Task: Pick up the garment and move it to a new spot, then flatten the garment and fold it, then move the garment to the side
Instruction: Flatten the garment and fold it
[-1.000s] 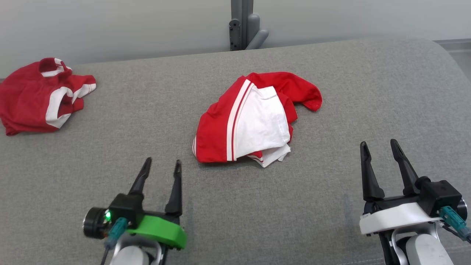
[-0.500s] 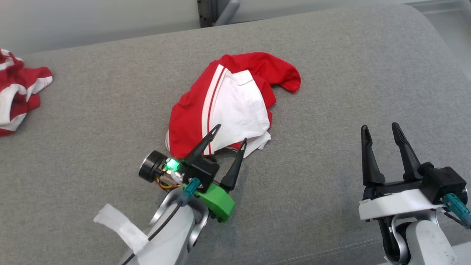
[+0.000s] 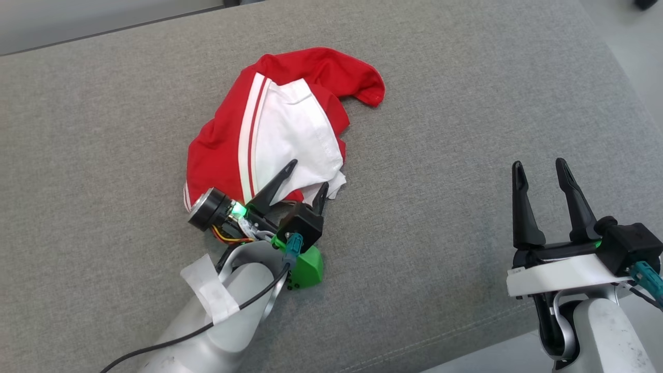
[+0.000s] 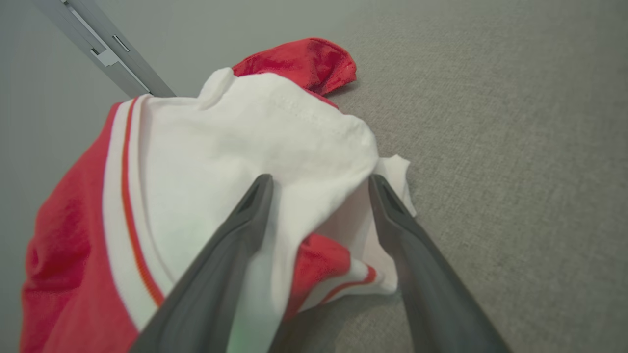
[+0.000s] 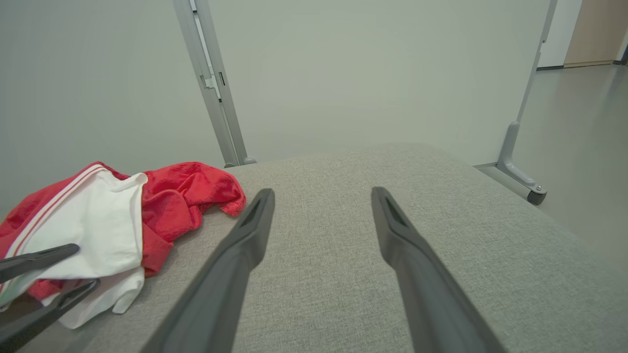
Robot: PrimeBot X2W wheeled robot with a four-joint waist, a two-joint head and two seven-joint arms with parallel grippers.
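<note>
The garment (image 3: 269, 129) is a crumpled red piece with a white panel and white stripes, lying on the grey padded surface (image 3: 440, 103). My left gripper (image 3: 310, 174) stands open at the garment's near edge, one finger over the white panel and the other beside its white corner. From the left wrist, the white fold (image 4: 221, 147) bulges between the fingers of the left gripper (image 4: 320, 180). My right gripper (image 3: 538, 163) is open and holds nothing, well to the right of the garment. The right wrist view has the garment (image 5: 98, 215) at its left, beyond the right gripper (image 5: 322, 191).
The padded surface's front edge (image 3: 466, 336) runs across the lower right, with pale floor (image 3: 627, 41) beyond its right side. A grey metal post (image 5: 211, 83) rises behind the surface against a plain wall. Bare fabric lies between the two grippers.
The head camera has tipped down and turned, so the second red garment left the picture. My left gripper reached forward to the garment's near edge, jaws still wide. The right gripper shifted a little.
</note>
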